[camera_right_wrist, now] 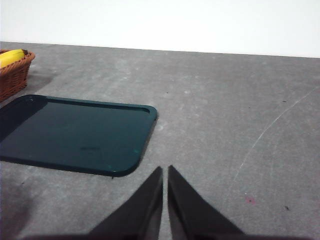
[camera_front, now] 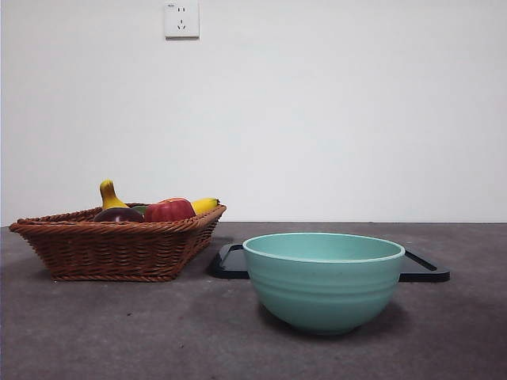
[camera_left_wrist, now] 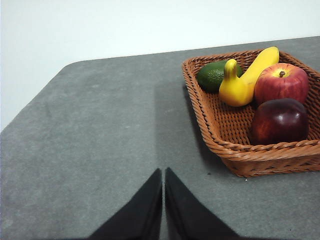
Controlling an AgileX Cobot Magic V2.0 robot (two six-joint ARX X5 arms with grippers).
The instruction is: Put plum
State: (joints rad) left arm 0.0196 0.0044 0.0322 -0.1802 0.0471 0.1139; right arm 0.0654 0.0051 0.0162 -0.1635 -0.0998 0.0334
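Observation:
The plum point(camera_left_wrist: 279, 121) point(camera_front: 119, 214), dark maroon and glossy, lies in the woven brown basket point(camera_left_wrist: 210, 120) point(camera_front: 111, 249) beside a red apple point(camera_left_wrist: 281, 82) point(camera_front: 169, 210). My left gripper point(camera_left_wrist: 163, 172) is shut over bare table, a short way from the basket, holding nothing. Over the grey table by the dark tray point(camera_right_wrist: 75, 135) point(camera_front: 424, 267), my right gripper point(camera_right_wrist: 164, 170) is shut and empty too. Neither arm appears in the front view.
A yellow gourd point(camera_left_wrist: 234, 87) point(camera_front: 109, 194), a banana point(camera_left_wrist: 260, 62) point(camera_front: 204, 205) point(camera_right_wrist: 11, 56) and a green avocado point(camera_left_wrist: 214, 75) share the basket. A teal bowl point(camera_front: 323, 279) stands in front of the tray. A white wall backs the table.

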